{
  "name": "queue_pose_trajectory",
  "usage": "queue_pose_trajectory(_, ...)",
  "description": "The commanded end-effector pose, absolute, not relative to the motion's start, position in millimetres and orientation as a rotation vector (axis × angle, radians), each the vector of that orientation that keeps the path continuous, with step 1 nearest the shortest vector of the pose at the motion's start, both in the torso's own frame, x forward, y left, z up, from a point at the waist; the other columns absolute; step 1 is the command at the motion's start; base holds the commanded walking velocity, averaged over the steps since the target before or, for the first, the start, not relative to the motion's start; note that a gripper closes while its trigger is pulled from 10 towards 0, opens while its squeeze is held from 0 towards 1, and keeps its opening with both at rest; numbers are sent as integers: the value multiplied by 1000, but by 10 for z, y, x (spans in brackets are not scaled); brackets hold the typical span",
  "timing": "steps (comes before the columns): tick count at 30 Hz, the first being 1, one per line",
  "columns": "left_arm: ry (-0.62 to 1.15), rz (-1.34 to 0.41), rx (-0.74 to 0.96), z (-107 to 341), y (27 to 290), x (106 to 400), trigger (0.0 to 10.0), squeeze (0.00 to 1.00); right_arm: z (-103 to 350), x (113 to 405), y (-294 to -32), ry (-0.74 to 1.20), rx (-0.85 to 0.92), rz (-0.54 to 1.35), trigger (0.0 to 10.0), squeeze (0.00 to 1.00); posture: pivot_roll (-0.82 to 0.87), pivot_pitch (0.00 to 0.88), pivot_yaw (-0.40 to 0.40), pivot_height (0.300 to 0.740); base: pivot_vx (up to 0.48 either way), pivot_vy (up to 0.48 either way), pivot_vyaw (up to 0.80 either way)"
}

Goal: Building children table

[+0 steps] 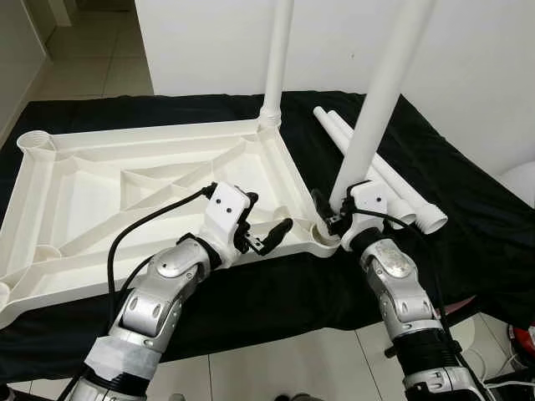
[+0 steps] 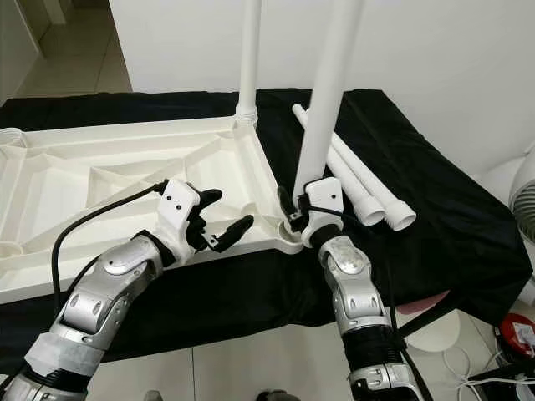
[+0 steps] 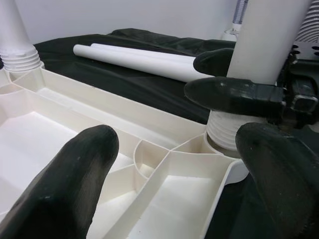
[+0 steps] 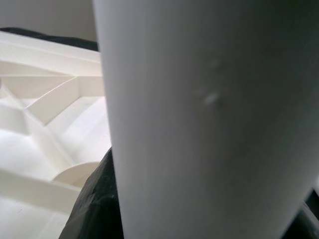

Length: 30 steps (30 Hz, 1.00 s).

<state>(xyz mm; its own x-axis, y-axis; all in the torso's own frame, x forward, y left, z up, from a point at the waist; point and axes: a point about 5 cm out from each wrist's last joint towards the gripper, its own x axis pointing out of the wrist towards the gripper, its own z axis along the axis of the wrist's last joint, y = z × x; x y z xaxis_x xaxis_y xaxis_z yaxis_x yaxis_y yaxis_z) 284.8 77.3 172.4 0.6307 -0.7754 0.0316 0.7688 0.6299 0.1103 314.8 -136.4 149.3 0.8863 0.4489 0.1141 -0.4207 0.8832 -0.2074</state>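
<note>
The white plastic table top lies upside down on a black cloth. One white leg stands upright in its far right corner socket. A second leg stands tilted at the near right corner, its threaded end in the socket. My right gripper is shut on this leg just above the socket; the same leg is close up in the right wrist view. My left gripper is open over the table top's near right rim, to the left of that socket, holding nothing. Two loose legs lie on the cloth to the right.
The black cloth covers a low platform whose front edge is close to me, with tiled floor below. A white wall stands behind. A white round object and a red item sit at the right.
</note>
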Motion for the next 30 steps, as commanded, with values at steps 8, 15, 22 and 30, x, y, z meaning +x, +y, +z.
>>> queue_pose_trajectory(8, -72, -945, 83, 1794, 728, 2796, 10000, 0, 1183, 3017, -1297, -37, -165, 587, 10000, 0, 48, 80, -60, 740, 0, 0, 0)
queue_pose_trajectory(15, -71, -947, 76, 1816, 722, 2769, 10000, 0, 1174, 2965, -1277, -37, -95, 625, 10000, 0, 49, 85, -61, 740, 0, 0, 0)
queue_pose_trajectory(22, -61, -948, 70, 1827, 726, 2756, 10000, 0, 1246, 3023, -1325, -33, 43, 539, 10000, 0, 49, 91, -59, 740, 0, 0, 0)
queue_pose_trajectory(30, -56, -948, 67, 1831, 725, 2746, 10000, 0, 1232, 3051, -1336, 3, 114, 486, 10000, 0, 48, 93, -59, 740, 0, 0, 0)
